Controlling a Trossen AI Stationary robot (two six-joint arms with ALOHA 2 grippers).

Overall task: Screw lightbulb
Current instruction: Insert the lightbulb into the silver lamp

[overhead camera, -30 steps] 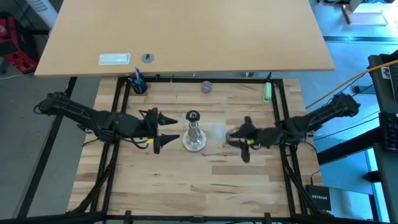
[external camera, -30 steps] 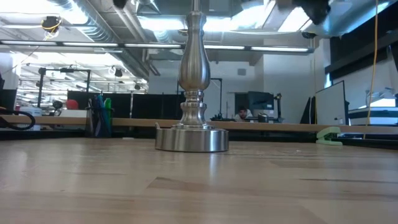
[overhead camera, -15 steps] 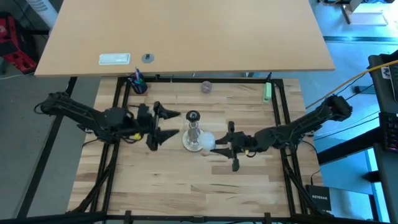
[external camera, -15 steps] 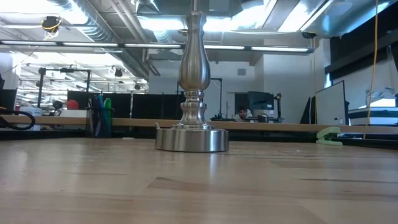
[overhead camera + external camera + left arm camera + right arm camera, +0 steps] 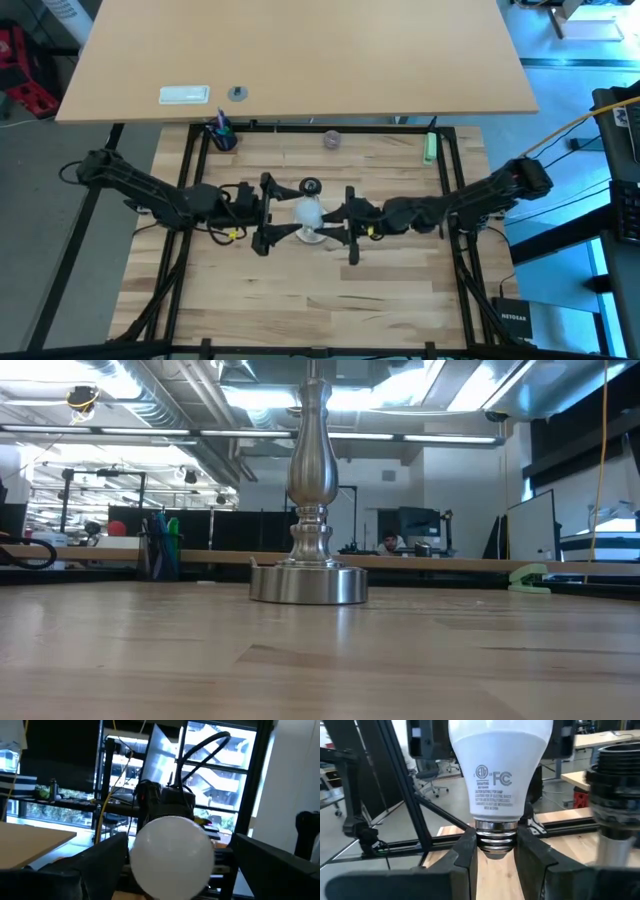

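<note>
At the middle of the bench (image 5: 250, 270), just near of the stand's dark socket (image 5: 311, 186), we now find the lightbulb (image 5: 308, 212) hanging above the stand (image 5: 309, 510), carried base-down in the right gripper (image 5: 345, 225); a second ago it sat well to the right of the stand, and half a second ago it had only reached the stand's right edge, so the right arm has swept it leftward in two quick strides. The right wrist view shows the grip plainly: the two dark fingers (image 5: 465, 852) are clenched on the silvery threaded base, the white globe upright above them, and the socket looms just beside the bulb rather than under it. The left gripper (image 5: 268, 213) has also closed in from the left, its fingers spread wide and grasping nothing, and its own camera shows the bulb's globe between them without our being able to say they touch it. We judge that the carry is nearly finished but the threading has not begun: the base still has to be brought over the socket mouth and lowered squarely before any turning helps. The stand itself has not shifted on the bench, its round foot flat as before in the low view. Beyond it, the small purplish-grey round object (image 5: 331, 140) and a green clip (image 5: 429, 148) lie untouched at the far edge.
</note>
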